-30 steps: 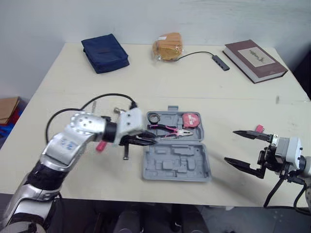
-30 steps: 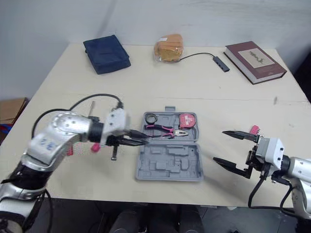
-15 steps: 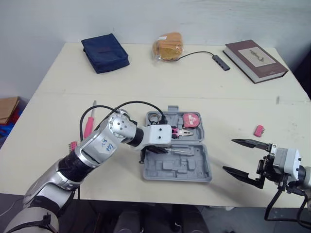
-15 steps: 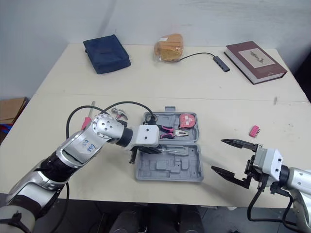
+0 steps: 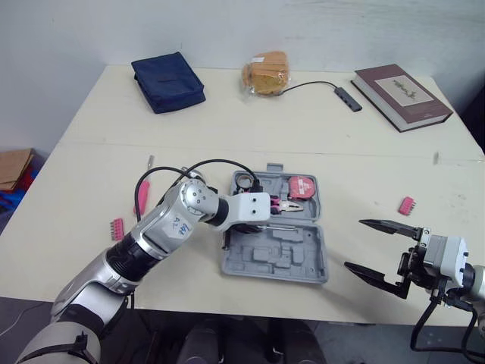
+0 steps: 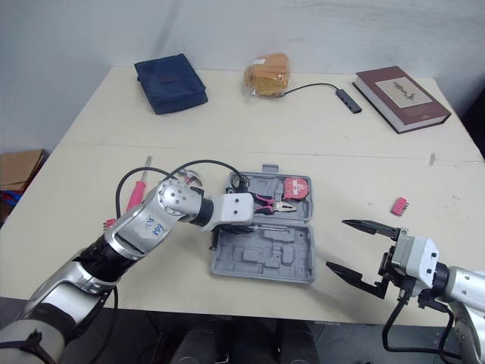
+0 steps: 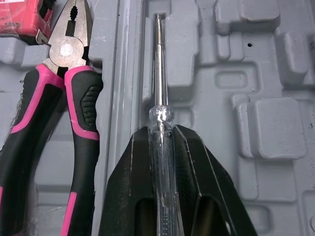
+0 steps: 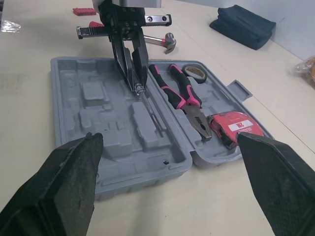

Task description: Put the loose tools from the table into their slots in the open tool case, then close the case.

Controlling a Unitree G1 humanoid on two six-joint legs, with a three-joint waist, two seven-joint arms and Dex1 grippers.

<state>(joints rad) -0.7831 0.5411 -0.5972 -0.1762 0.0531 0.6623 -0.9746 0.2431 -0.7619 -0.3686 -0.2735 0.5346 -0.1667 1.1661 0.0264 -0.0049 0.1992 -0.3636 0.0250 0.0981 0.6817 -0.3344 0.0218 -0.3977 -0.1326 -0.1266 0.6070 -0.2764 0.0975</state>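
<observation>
The grey tool case (image 5: 292, 256) lies open mid-table. Its far half holds pink-handled pliers (image 7: 74, 98), a red tape measure (image 5: 301, 186) and a black tape roll (image 5: 243, 180). My left gripper (image 7: 161, 135) is shut on a clear-handled screwdriver (image 7: 158, 64), which lies along a long slot in the near half, beside the pliers. My right gripper (image 5: 355, 244) hangs open near the table's front right, apart from the case. A pink screwdriver (image 5: 142, 197), a hammer (image 6: 186, 178) and a pink bit holder (image 5: 116, 228) lie left of the case; another bit holder (image 5: 407, 205) lies to the right.
A navy pouch (image 5: 168, 81), a bagged bun (image 5: 263, 73), a cabled USB hub (image 5: 348, 98) and a brown book (image 5: 402, 86) line the far edge. The left arm's black cable (image 5: 204, 163) loops above the hammer.
My left gripper has carried the clear screwdriver rightwards from beside the case to over its near half. The right gripper has sunk a little toward the front edge.
</observation>
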